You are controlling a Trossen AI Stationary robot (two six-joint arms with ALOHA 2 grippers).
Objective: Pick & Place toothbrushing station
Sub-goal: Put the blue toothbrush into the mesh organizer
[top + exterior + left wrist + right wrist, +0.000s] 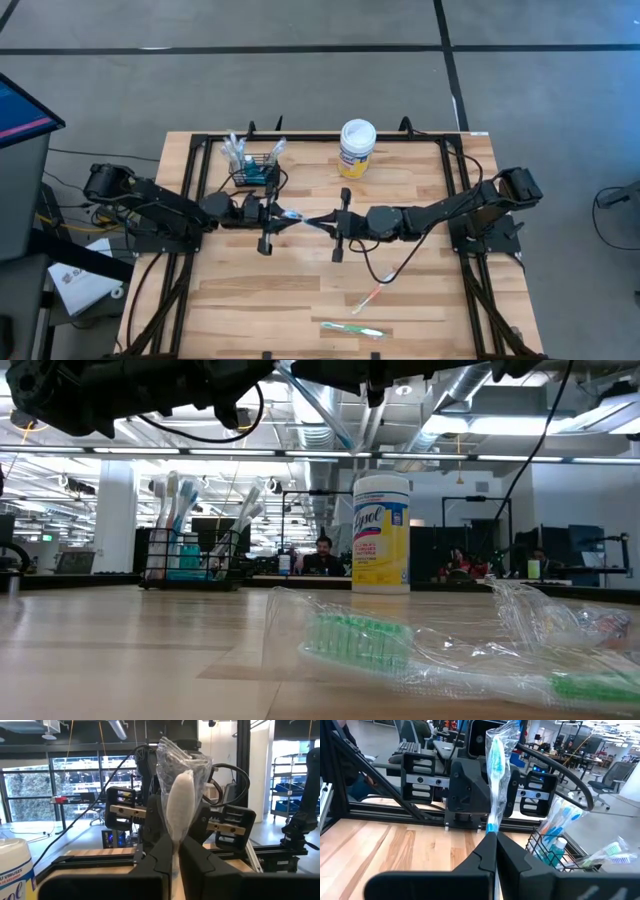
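Wood table [300,290], open lab behind; 2 claws [283,213] [315,221] pinch 1 wrapped toothbrush [298,216].

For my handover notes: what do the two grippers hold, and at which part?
Both hold one wrapped toothbrush: left gripper and right gripper pinch it close together, just below the head.

Grey floor [300,80] crossed by dark lines [447,50]. Open industrial ceiling with ducts [330,400] and strip lights [560,457]. Large windows [30,790] on one side. Shelving rack [287,785] and office chairs [615,772] stand beyond.
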